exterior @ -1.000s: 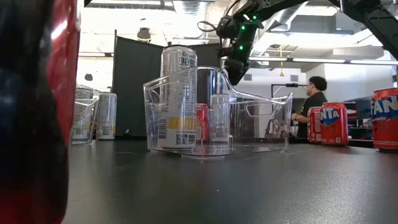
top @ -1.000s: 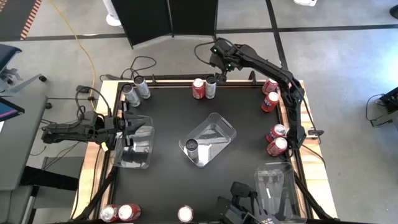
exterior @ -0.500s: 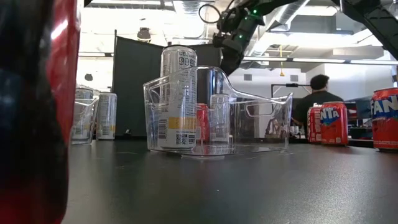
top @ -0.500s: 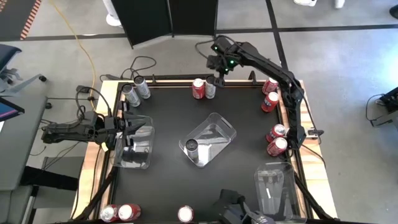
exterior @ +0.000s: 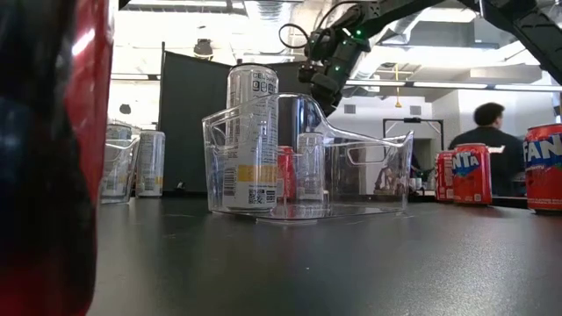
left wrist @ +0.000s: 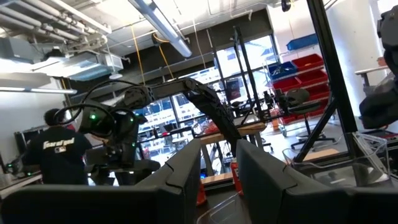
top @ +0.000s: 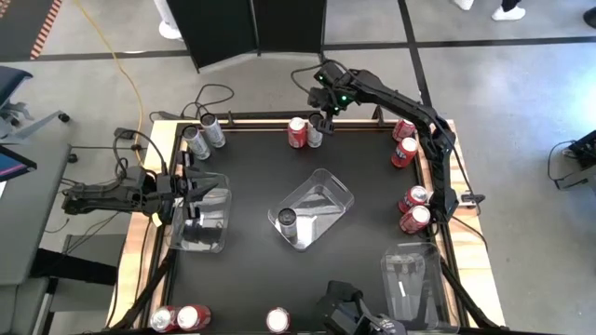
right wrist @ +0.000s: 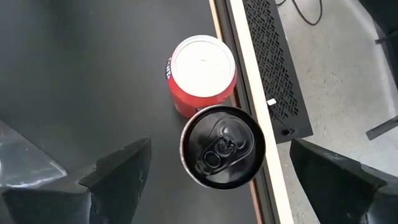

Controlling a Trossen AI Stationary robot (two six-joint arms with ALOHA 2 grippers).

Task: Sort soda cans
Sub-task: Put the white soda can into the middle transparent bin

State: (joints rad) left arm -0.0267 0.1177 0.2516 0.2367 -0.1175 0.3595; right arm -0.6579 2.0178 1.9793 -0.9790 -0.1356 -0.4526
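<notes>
Looking straight down, we see the right gripper (right wrist: pixel 217 171), jaws wide, above an upright dark-topped silver soda can (right wrist: pixel 222 147) touching an upright red soda can (right wrist: pixel 202 74) at the black tabletop's (right wrist: pixel 93 74) far edge; left gripper (top: pixel 193 199) jaws narrow, over a clear plastic tray (top: pixel 207 244).

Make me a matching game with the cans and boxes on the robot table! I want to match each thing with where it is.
Things:
1. silver can with dark top
2. tall silver can
3. right end effector
4. red can with silver top

Places:
A. standing inside the clear middle box
B. right beside the dark-topped can, by the table's far edge
C. open, above the dark-topped can
D. between the open fingers in the right wrist view

Pairs: 1-D, 2-A, 3-C, 4-B
</notes>
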